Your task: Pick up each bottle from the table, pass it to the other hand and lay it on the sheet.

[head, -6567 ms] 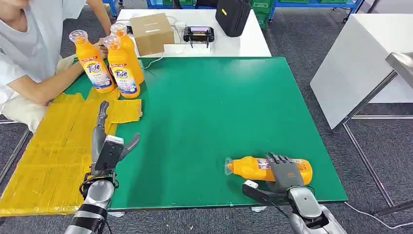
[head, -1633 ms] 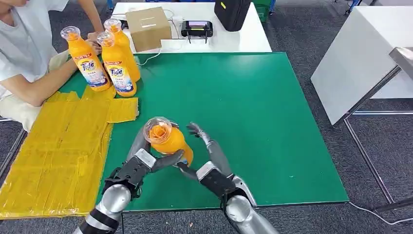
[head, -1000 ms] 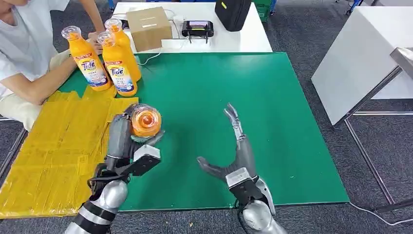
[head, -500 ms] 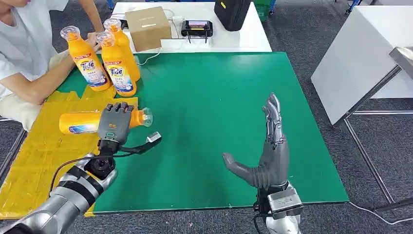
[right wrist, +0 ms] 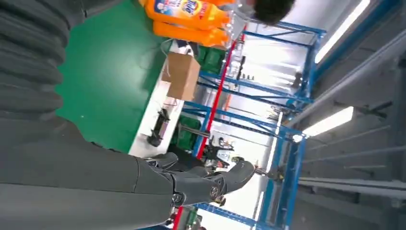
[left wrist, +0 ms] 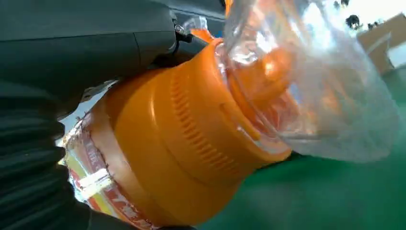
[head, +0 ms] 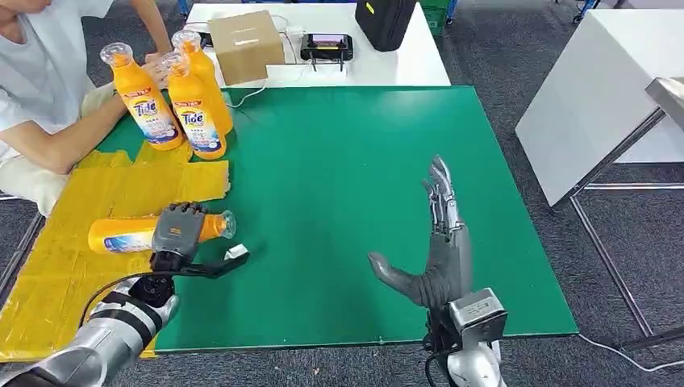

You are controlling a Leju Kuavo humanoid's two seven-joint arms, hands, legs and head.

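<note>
My left hand [head: 179,232] grips an orange bottle [head: 125,235] around its neck end; the bottle lies level over the yellow sheet [head: 72,266], clear cap pointing right. Up close in the left wrist view, the orange bottle [left wrist: 163,158] and its clear cap [left wrist: 311,81] sit against my left hand [left wrist: 72,52]. My right hand [head: 431,250] stands open and upright over the green table [head: 355,153], fingers spread, holding nothing; its dark fingers [right wrist: 191,184] point away. Three more orange bottles [head: 179,105] stand upright at the table's far left, seen also as bottles [right wrist: 189,14].
A person [head: 40,89] sits at the far left with a hand by the standing bottles. A cardboard box [head: 247,46], a small device [head: 327,44] and a black bag [head: 387,20] rest on the white table behind. Another white table [head: 597,97] stands to the right.
My left hand has lowered the bottle nearer the sheet and a little toward me. My right hand has let go of the bottle and risen upright, open.
</note>
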